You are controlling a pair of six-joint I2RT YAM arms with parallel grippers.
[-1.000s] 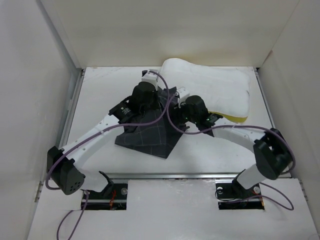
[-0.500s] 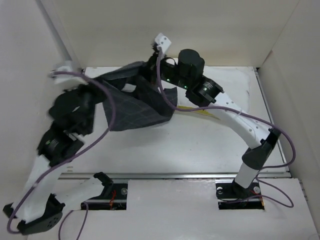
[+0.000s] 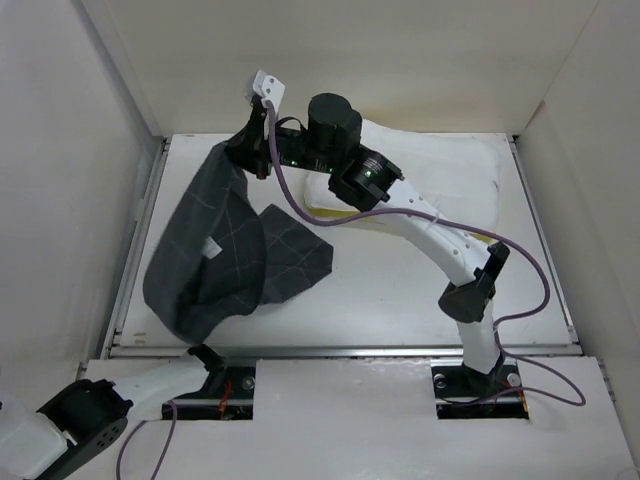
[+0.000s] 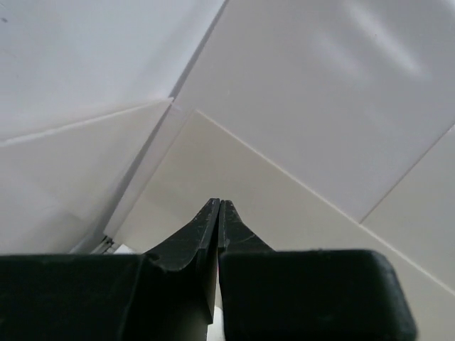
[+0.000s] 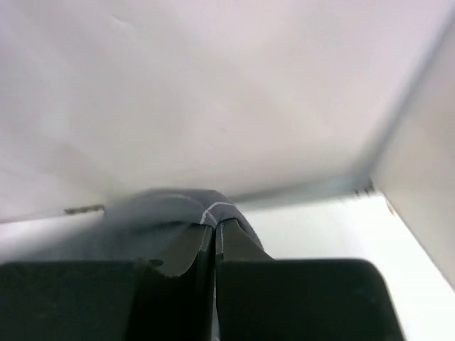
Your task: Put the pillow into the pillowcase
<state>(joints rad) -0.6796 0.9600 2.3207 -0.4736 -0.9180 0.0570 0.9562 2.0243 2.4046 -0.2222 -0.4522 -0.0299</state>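
White table point(image 3: 400, 300); right tool point(image 5: 215, 226) pinches pillowcase point(image 3: 235, 265), tag point(image 3: 210, 247) unreadable; left tool point(image 4: 219, 207) clenched empty

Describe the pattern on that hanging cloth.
The pillowcase is charcoal grey with thin pale grid lines, clearest in top view.

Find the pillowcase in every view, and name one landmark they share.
Top external: pillowcase drapes over the left of the table, its top pinched by the right gripper.
Left wrist: not in it; only the shut left gripper and walls.
Right wrist: grey fold left of centre, clamped by that gripper.
Shared landmark: the white walls.
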